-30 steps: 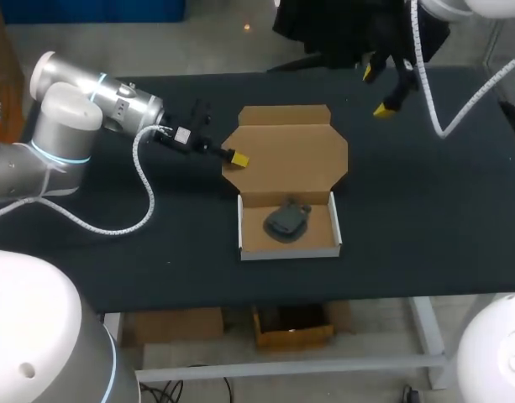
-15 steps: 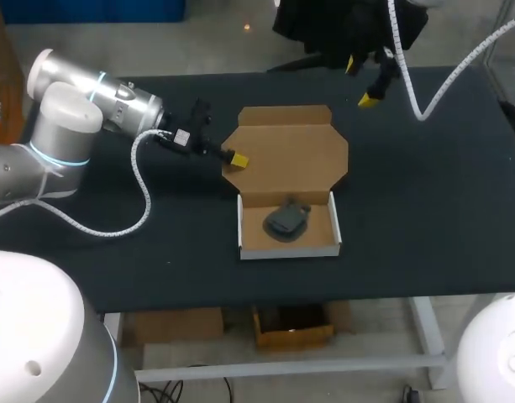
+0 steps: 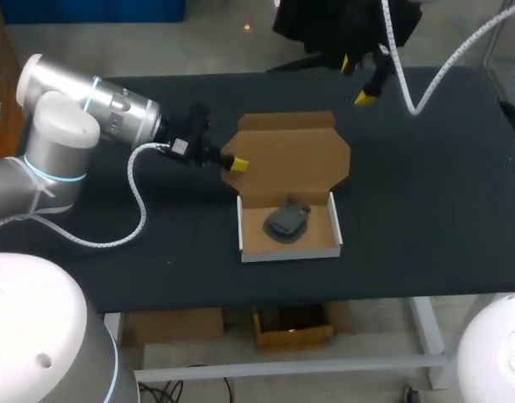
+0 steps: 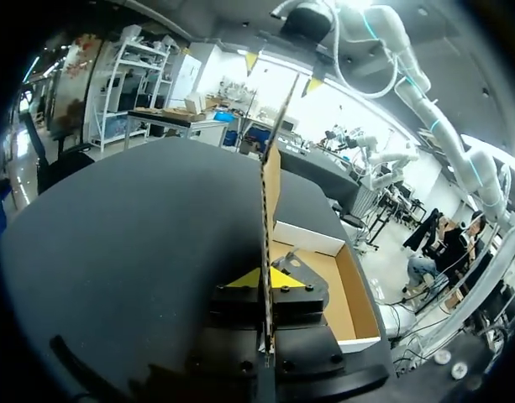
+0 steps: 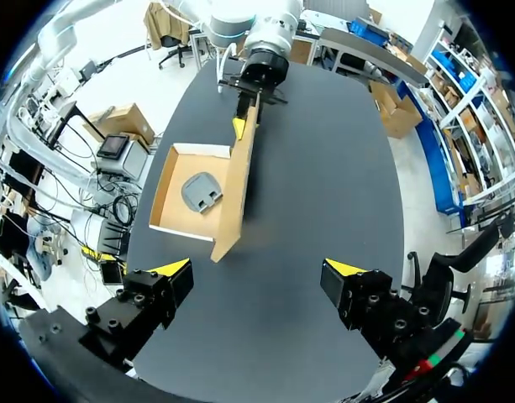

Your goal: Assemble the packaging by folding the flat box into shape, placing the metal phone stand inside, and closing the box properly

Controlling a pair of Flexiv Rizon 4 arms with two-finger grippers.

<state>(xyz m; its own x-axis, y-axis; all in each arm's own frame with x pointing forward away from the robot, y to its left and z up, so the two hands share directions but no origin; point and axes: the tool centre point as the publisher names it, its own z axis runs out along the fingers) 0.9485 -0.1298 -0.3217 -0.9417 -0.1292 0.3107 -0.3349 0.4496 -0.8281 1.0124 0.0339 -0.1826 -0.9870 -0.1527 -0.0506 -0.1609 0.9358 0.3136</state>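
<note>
Left gripper (image 3: 238,163) clamps the lid (image 3: 291,151), apparently to fold it over the phone stand (image 3: 286,221); right gripper (image 3: 356,81) hangs open upper right.

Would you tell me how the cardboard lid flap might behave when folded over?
Probably light and bendy: the lid flap is thin sheet, edge-on in the left hand. Gripped at one side only, it may twist rather than hinge squarely.
</note>
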